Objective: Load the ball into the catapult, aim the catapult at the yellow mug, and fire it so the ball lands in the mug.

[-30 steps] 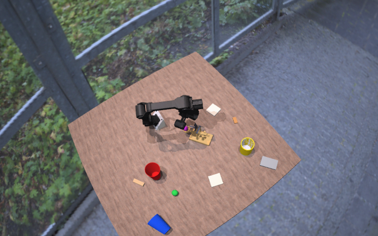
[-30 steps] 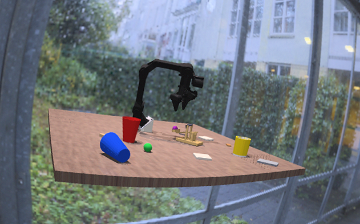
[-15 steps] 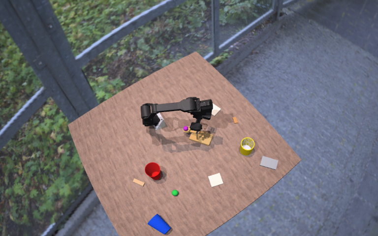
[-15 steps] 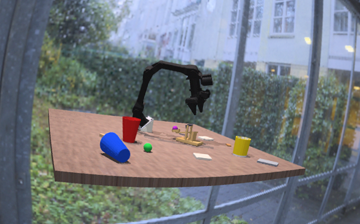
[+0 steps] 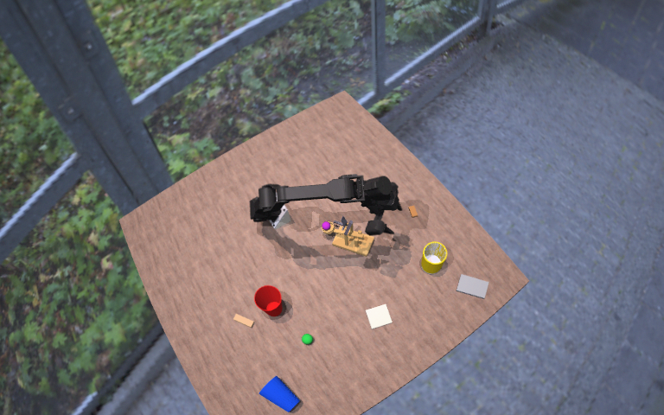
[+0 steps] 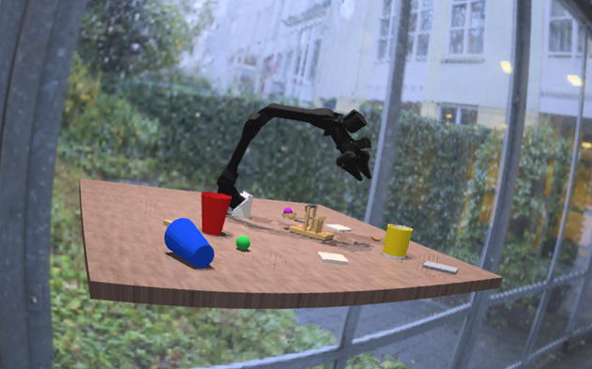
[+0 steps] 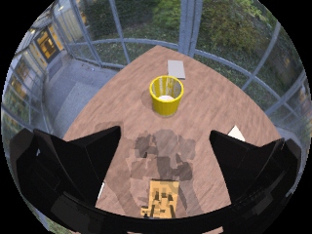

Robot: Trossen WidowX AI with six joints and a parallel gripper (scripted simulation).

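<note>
"What does the top view show of you?"

"My black arm (image 5: 313, 191) (image 6: 295, 113) reaches over the brown wood-grain table (image 5: 195, 245) (image 6: 294, 278) (image 7: 117, 107), with my black two-fingered gripper (image 5: 396, 220) (image 6: 365, 179) (image 7: 167, 133) at its end. The small purple ball (image 5: 326, 225) (image 6: 288, 210) sits in the cup of the tan, wood-coloured catapult (image 5: 353, 242) (image 6: 311, 233) (image 7: 164, 187), at the end nearer my base. The round, open-topped yellow mug (image 5: 432, 264) (image 6: 396, 240) (image 7: 166, 105) stands upright, apart from the catapult's other end."

"And the rest of that view?"

"A flat grey rectangular slab (image 5: 473, 286) (image 6: 440, 267) (image 7: 175, 69) lies near the mug. A flat cream square tile (image 5: 378, 316) (image 6: 332, 257) (image 7: 236, 133) lies between the mug and a small green ball (image 5: 307, 339) (image 6: 242, 242)."

"What about the exterior view?"

"I hang well above the table, higher than the catapult, fingers slanting down towards the mug's side. The purple ball is at the catapult's raised cup. A tapered red cup (image 5: 268, 299) (image 6: 213, 214) stands upright, and a tapered blue cup (image 5: 279, 393) (image 6: 189, 243) lies on its side."

"Your wrist view, then: are you pinching anything?"

"No, my fingers are spread wide with nothing between them. Past their tips I see the mug, its pale inside bottom showing. Part of the catapult shows low in the view, nearer me than the mug, with shadows across the table between them."
</note>
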